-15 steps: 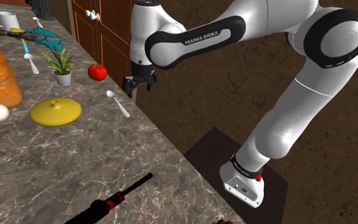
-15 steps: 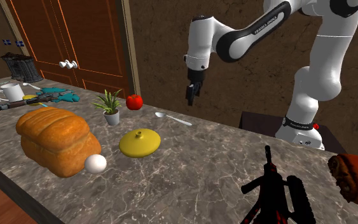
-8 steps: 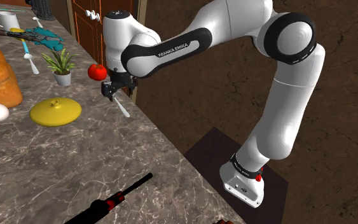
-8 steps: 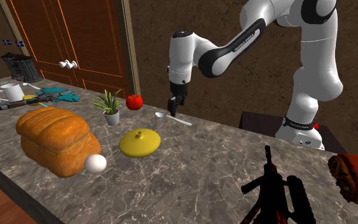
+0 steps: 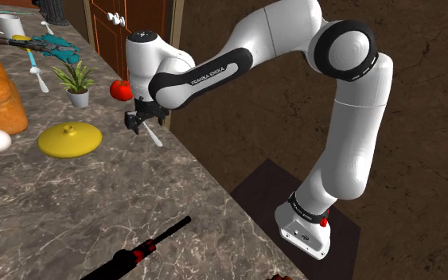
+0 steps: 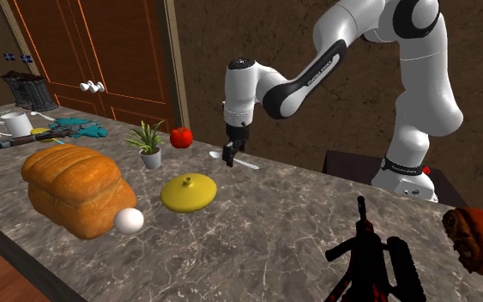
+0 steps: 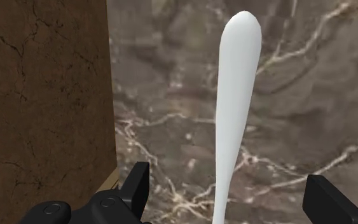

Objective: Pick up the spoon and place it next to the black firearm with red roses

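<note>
- Gripper: fingers apart, clasping nothing. The white spoon runs between them and touches neither. It sits about centred in the gap.
- Exterior views put the gripper low over the spoon's bowl end, with the handle trailing out from under it. I cannot tell whether the fingertips touch the counter.
- The spoon lies flat on the marbled counter, close to the long edge on the stand's side. In the wrist view that edge runs just beside one finger.
- Step in hand, as I judge it: the grasp, lift not begun.
- To do it well:
  - Go straight down with no sideways drift, so the handle stays centred.
  - The spoon is thin and lies flat on a hard surface. The fingertips must reach the counter on both sides before closing, or they will skate over it.
  - Close slowly across the narrow width. A fast pinch may flick the spoon.
  - Mind the edge-side finger: it should land on the counter, not past it.
- Neighbours: a red fruit and a yellow lid are near but clear of the fingers. A second spoon lies towards the far end and is not the one straddled.
- Goal: the black firearm with red markings, well apart along the counter toward its other end. The carry will be long, so it needs a firm hold.
</note>
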Tool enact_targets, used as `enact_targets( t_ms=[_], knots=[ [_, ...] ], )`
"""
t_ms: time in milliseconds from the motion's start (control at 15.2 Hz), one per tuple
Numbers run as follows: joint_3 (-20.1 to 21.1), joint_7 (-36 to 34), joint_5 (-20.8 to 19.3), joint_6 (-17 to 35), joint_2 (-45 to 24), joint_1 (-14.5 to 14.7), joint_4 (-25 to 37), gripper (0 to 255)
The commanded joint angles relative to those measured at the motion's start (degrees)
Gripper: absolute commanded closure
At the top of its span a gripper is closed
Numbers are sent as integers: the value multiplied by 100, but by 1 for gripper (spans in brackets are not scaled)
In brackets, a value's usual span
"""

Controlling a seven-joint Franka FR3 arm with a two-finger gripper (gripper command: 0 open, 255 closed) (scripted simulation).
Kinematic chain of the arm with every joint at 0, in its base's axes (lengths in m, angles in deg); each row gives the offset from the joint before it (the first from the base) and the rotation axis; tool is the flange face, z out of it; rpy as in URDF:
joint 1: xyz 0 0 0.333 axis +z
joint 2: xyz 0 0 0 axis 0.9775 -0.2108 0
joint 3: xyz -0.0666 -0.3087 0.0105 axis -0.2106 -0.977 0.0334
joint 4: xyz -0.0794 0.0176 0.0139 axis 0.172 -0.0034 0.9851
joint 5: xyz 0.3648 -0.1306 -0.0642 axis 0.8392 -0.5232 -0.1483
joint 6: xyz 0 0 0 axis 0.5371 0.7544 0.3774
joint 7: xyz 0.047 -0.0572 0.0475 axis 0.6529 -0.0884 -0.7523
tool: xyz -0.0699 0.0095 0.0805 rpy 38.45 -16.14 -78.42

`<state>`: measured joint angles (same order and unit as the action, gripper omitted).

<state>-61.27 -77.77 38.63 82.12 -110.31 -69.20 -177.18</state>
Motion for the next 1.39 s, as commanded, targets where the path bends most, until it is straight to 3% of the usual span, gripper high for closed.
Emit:
enact_targets(
  t_ms=[0, 396, 462, 1056, 1320],
  knots=[
    [-14, -15, -25, 63, -31, -4, -32, 0],
    [-14, -15, -26, 63, -31, -4, -31, 0],
    [-15, -15, -26, 63, -31, -4, -31, 255],
    [-14, -15, -26, 63, -31, -4, -31, 255],
    [35, 95, 89, -165, 134, -32, 54, 255]
  ],
)
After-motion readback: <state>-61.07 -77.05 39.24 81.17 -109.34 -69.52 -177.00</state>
